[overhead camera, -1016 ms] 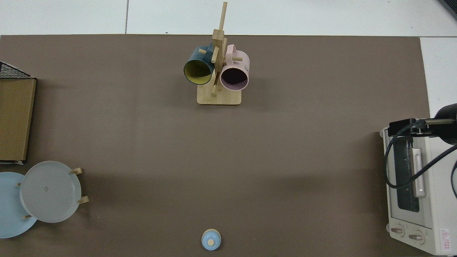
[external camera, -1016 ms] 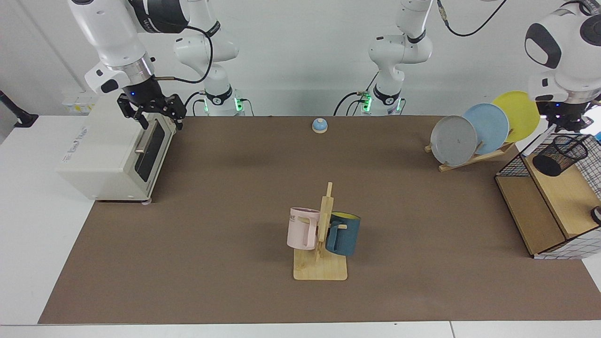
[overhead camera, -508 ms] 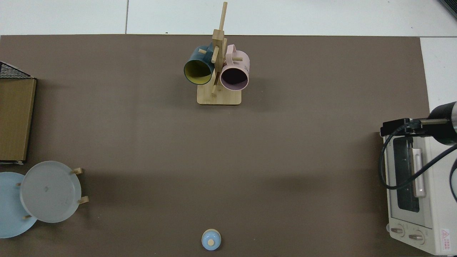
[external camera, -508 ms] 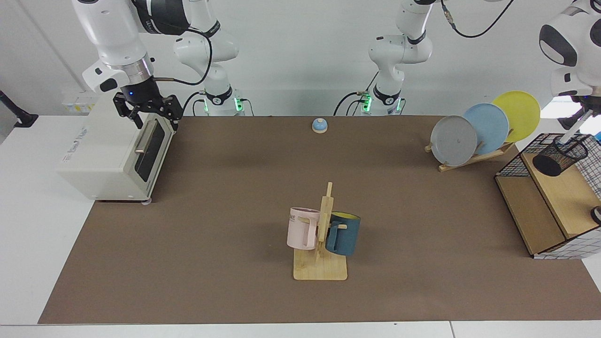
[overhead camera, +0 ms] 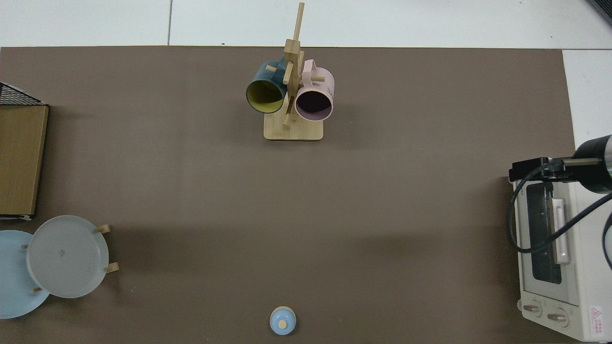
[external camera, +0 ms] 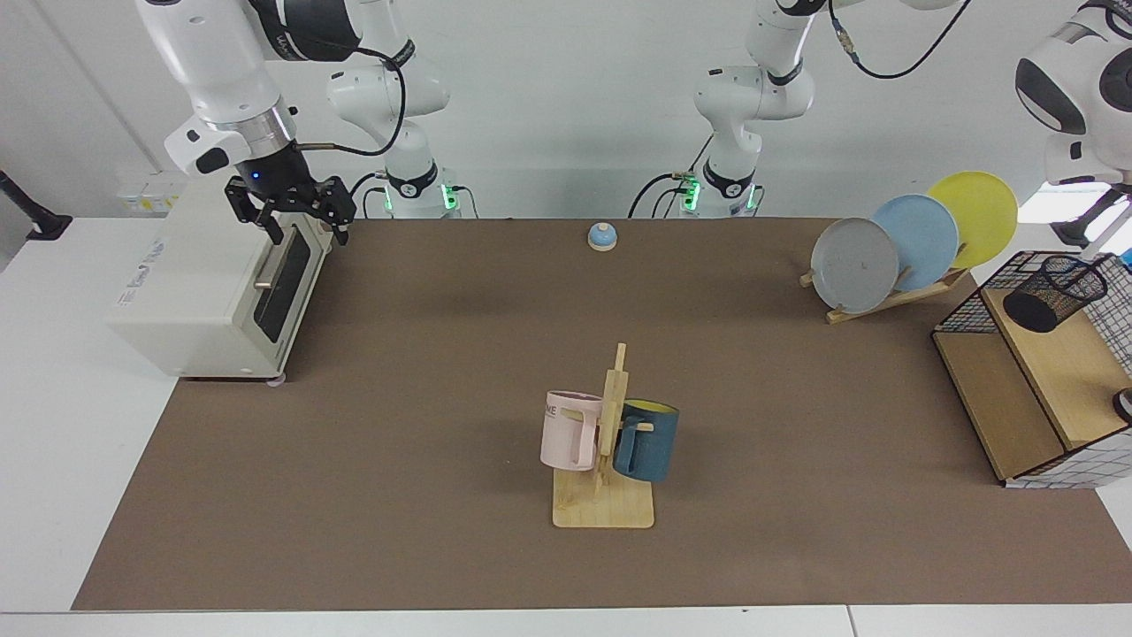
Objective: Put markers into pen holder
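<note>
The right gripper [external camera: 288,211] is held at the upper left of the facing view, just above the top front edge of the toaster oven [external camera: 212,283]. Its fingers are spread apart and nothing is gripped between them. In the top view the same gripper is seen at the right edge, over the near corner of the oven.

The left arm [external camera: 1070,88] is seen in the upper right corner of the facing view. The left gripper [external camera: 1116,196] is mostly cut off by the right edge of the frame, above the pen holder [external camera: 1057,290]; how it is set cannot be told.

The pen holder is tilted on the upper wooden shelf of the wire basket [external camera: 999,398] at the right edge. A slim white stick, taken to be the marker [external camera: 1105,219], is seen slanting just above the holder's rim. Whether it is gripped or is resting in the holder cannot be told.

At the lower centre of the brown mat [external camera: 398,398], a pink mug [external camera: 570,429] and a blue mug [external camera: 647,441] are hung on a wooden rack [external camera: 604,504]. Three plates [external camera: 915,243] are stood in a stand at the upper right, and a small blue bell [external camera: 602,235] is placed at the upper centre.
</note>
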